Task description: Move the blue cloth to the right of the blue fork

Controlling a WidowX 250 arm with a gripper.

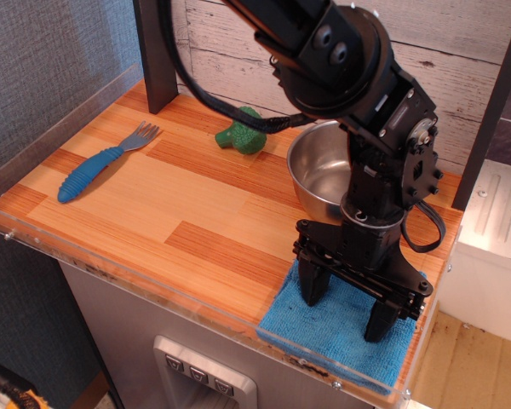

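The blue cloth [328, 328] lies flat at the front right corner of the wooden table, its far edge partly hidden by the arm. My black gripper [347, 305] stands right over it, open, with both fingertips [313, 288] down on or just above the cloth; I cannot tell if they touch it. The blue fork [100, 164] lies at the far left of the table, tines pointing to the back, far from the gripper.
A steel bowl [319, 175] stands just behind the gripper. A green broccoli toy [242, 136] sits at the back middle, partly behind the arm. A dark post [157, 51] rises at the back left. A clear plastic rim [136, 285] edges the table.
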